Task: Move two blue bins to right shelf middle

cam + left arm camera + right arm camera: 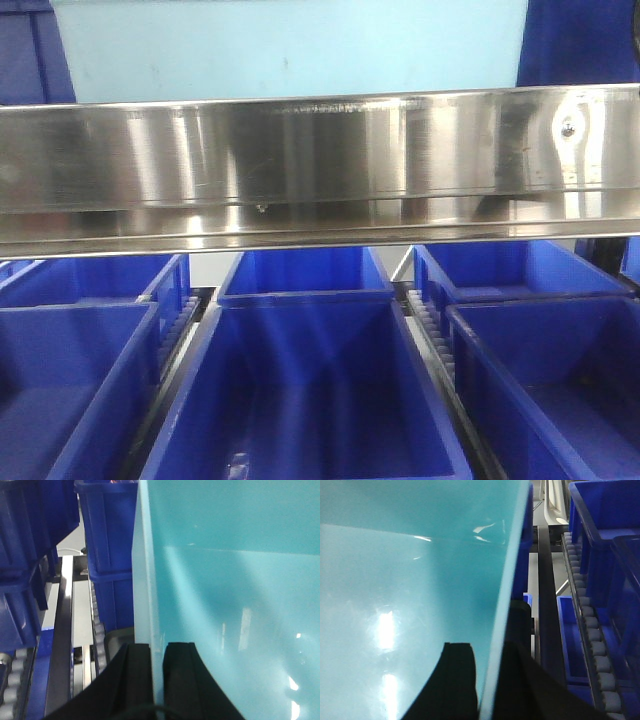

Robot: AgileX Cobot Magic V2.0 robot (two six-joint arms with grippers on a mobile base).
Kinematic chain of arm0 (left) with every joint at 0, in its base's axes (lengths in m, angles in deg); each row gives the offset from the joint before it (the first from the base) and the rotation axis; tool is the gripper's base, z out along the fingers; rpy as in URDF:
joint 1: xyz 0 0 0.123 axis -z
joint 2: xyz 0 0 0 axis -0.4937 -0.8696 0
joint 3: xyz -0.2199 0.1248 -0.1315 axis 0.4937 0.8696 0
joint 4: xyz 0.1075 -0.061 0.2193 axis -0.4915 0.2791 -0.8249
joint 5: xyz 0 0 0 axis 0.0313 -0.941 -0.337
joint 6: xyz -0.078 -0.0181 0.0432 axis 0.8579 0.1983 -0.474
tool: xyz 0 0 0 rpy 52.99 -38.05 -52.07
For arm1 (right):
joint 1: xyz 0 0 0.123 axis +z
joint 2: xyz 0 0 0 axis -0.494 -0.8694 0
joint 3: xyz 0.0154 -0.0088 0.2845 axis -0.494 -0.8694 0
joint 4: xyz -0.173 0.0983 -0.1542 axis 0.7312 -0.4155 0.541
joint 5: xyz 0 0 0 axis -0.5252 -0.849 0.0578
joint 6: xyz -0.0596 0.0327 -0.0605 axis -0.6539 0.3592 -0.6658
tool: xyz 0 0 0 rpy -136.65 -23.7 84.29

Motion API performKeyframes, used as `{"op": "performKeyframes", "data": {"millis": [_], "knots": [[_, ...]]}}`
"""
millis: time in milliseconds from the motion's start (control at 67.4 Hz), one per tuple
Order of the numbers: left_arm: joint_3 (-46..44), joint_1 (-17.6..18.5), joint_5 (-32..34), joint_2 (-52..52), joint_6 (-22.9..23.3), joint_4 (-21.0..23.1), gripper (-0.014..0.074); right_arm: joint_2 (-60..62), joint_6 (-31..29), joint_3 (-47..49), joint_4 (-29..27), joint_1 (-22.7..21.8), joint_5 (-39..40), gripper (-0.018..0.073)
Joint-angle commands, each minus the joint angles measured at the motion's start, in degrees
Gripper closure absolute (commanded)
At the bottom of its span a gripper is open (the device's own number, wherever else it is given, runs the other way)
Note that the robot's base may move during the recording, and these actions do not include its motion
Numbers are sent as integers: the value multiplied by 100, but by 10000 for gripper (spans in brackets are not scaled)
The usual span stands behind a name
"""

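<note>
A shiny steel shelf rail (320,165) runs across the front view. Below it, dark blue bins (310,400) sit in 3 lanes on grey rollers (592,630). A pale blue bin (290,45) sits above the rail, level with the top of the view. The left fingers (182,680) pinch one of its walls, 1 finger on each side. The right fingers (457,680) grip the opposite wall the same way.
</note>
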State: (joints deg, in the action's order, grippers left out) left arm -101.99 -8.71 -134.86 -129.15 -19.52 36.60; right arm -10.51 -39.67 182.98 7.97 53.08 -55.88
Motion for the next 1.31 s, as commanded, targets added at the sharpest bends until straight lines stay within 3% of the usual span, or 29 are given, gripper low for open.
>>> {"op": "performKeyframes", "data": {"millis": [0,178,312,564,1188,1292], "knots": [[-58,48,-279,48,4,400,707,79,-136,77,-252,56,189,712],[-58,48,-1148,12,4,468,707,55,-245,77,-239,56,-226,712],[-58,48,-1492,-80,4,538,707,-19,-540,77,-217,45,-253,712],[-46,48,-2079,-354,4,578,707,-300,-540,66,-217,15,-299,712],[10,48,-2369,-495,4,466,707,-436,-540,57,-217,10,-1374,712],[10,48,-2369,-495,4,480,656,-436,-540,57,-217,10,-1450,709]]}}
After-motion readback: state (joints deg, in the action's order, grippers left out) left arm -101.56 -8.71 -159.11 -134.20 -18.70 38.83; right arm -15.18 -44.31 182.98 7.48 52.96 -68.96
